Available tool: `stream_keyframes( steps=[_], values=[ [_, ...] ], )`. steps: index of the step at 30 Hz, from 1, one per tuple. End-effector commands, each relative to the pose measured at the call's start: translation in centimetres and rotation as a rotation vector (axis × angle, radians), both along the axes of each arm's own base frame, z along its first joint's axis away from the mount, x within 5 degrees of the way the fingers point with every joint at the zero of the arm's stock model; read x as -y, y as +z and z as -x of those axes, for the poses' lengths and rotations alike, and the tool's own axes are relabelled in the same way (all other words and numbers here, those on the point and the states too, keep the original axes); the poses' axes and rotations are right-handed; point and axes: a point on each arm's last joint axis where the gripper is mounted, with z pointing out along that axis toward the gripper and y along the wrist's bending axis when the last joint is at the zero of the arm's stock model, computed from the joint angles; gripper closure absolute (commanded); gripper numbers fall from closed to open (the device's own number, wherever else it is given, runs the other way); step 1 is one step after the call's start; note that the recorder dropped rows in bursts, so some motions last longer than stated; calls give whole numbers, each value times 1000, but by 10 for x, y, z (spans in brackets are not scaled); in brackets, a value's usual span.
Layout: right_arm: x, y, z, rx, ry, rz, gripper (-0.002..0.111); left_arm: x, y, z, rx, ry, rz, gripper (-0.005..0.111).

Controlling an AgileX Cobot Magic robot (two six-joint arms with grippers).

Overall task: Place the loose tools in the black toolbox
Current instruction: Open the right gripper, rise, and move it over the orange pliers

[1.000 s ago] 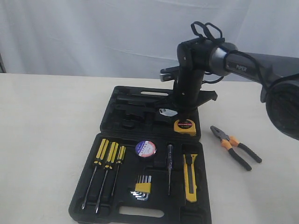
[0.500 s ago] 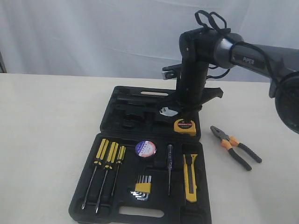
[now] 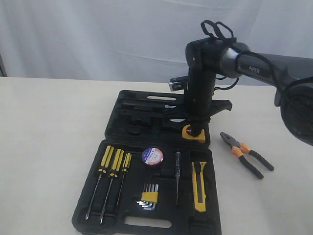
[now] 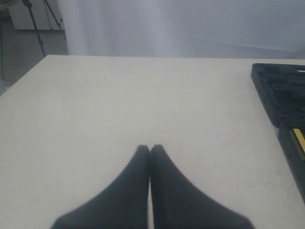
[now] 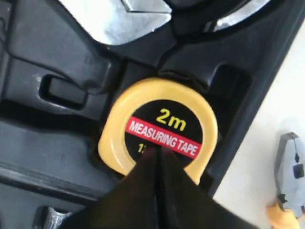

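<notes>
The black toolbox (image 3: 88, 215) lies open on the table, both halves flat. The yellow "2m" tape measure (image 3: 201, 136) sits in a recess at the far half's right corner. My right gripper (image 3: 195, 130) points straight down, shut, with its tips on the tape measure's face (image 5: 167, 119) and nothing between the fingers (image 5: 158, 151). The utility knife (image 3: 198, 186) and the tape roll (image 3: 152, 156) lie in the near half. The pliers (image 3: 247, 154) lie on the table right of the box. My left gripper (image 4: 150, 148) hangs shut over bare table, left of the toolbox (image 4: 276, 90).
Three yellow-black screwdrivers (image 3: 112, 176), a hex key set (image 3: 148, 196) and a thin dark tester screwdriver (image 3: 177, 176) fill other recesses of the near half. Metal tool heads (image 5: 138, 19) lie in the far half by the tape measure. A white curtain hangs behind the table.
My right gripper has shifted a little at the same height over the tape measure, and its shut tips rest on the measure's face. The tools and the left gripper have not moved.
</notes>
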Motion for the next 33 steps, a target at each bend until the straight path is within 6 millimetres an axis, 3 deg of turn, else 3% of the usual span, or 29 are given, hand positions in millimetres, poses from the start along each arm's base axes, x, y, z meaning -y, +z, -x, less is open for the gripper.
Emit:
stream_keyframes(
  steps=[1,5,13,21,28,31,33],
  values=[
    [2,-16,0,-34,-6,3,109,0,0,0,5,-3,5,107],
    [2,-8,-2,2,-4,3,109,0,0,0,5,-3,5,107],
    [2,45,1,131,-2,2,109,0,0,0,5,-3,5,107],
    [9,86,13,175,33,5,109,0,0,0,5,-3,5,107],
    [53,129,30,266,-77,-5,109,0,0,0,5,-3,5,107],
    [80,151,63,275,-141,22,109,0,0,0,5,-3,5,107],
    [94,146,86,222,-177,43,109,0,0,0,5,-3,5,107]
  ],
)
